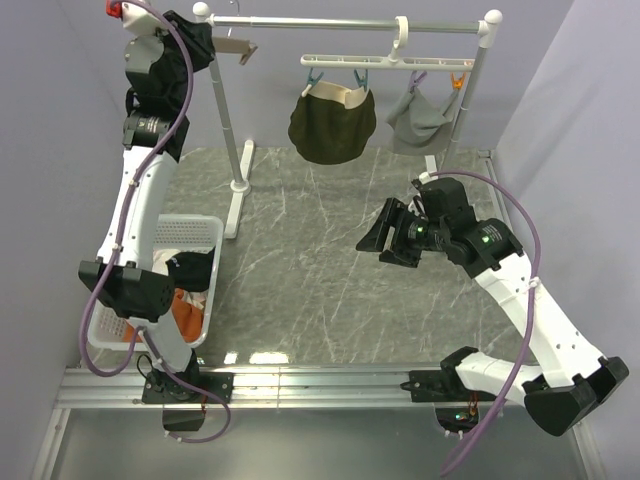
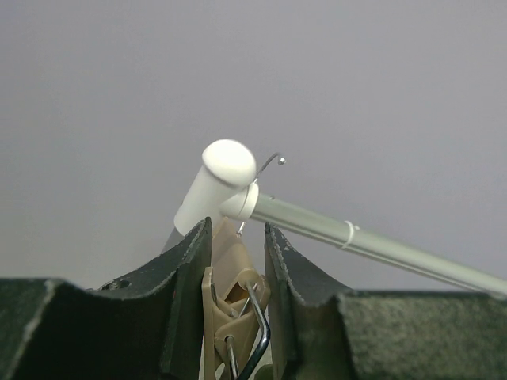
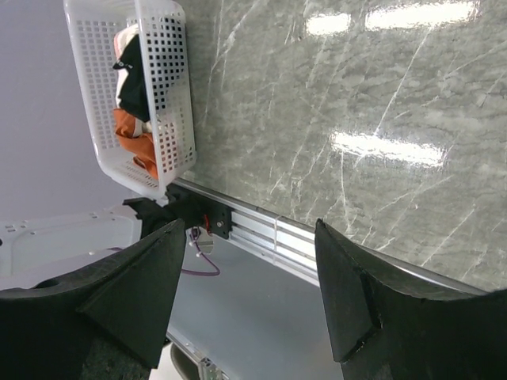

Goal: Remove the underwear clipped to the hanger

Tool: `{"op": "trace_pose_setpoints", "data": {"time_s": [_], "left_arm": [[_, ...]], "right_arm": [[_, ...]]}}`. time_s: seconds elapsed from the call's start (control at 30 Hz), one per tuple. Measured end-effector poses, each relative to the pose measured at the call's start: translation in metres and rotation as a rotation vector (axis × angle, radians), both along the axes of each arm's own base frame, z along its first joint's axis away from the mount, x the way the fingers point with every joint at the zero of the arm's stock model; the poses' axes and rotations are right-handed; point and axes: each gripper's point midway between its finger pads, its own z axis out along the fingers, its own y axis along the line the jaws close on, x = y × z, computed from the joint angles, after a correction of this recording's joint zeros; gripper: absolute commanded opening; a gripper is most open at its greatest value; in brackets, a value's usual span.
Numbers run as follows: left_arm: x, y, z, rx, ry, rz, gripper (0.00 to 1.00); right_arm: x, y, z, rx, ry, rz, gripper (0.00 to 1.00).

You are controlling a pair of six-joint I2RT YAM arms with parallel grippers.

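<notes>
The dark olive green brief (image 1: 332, 125) with a cream waistband and the light grey brief (image 1: 420, 118) hang clipped to a white hanger (image 1: 385, 62) on the rail (image 1: 340, 22). A black brief (image 1: 190, 270) lies in the white basket (image 1: 205, 225); it also shows in the right wrist view (image 3: 135, 79). My left gripper (image 1: 222, 42) is raised at the rail's left end, shut on the tan clip (image 2: 234, 293) of a tan hanger (image 1: 242, 50). My right gripper (image 1: 385, 240) is open and empty above the table, below the olive brief.
An orange cloth (image 1: 185, 310) and a white cloth lie in the basket, at the table's left edge. The rack's left post (image 1: 228, 120) and foot stand beside the basket. The rail's white end cap (image 2: 226, 170) is just above my left fingers.
</notes>
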Motion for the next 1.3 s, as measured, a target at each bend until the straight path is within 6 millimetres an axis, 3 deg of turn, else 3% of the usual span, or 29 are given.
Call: {"op": "trace_pose_setpoints", "data": {"time_s": [0.23,0.33,0.8,1.2,1.27,1.3], "left_arm": [[-0.023,0.004,0.030,-0.008,-0.072,0.001,0.00],[-0.030,0.005,0.034,-0.005,-0.081,0.002,0.00],[-0.088,0.014,0.016,-0.017,-0.091,-0.003,0.00],[-0.099,0.011,-0.024,-0.053,-0.097,-0.027,0.00],[-0.098,0.010,-0.029,-0.060,-0.096,-0.034,0.13],[-0.098,0.009,-0.032,-0.061,-0.095,-0.038,0.24]], "right_arm": [[0.000,0.001,0.000,0.002,0.002,0.003,0.73],[-0.001,0.001,0.000,0.001,0.001,0.006,0.73],[-0.001,0.001,0.000,0.002,-0.003,0.017,0.73],[-0.001,0.001,0.000,-0.001,-0.006,0.021,0.73],[-0.001,0.001,0.000,-0.002,-0.007,0.021,0.73],[-0.001,0.001,0.000,-0.002,-0.007,0.021,0.73]]}}
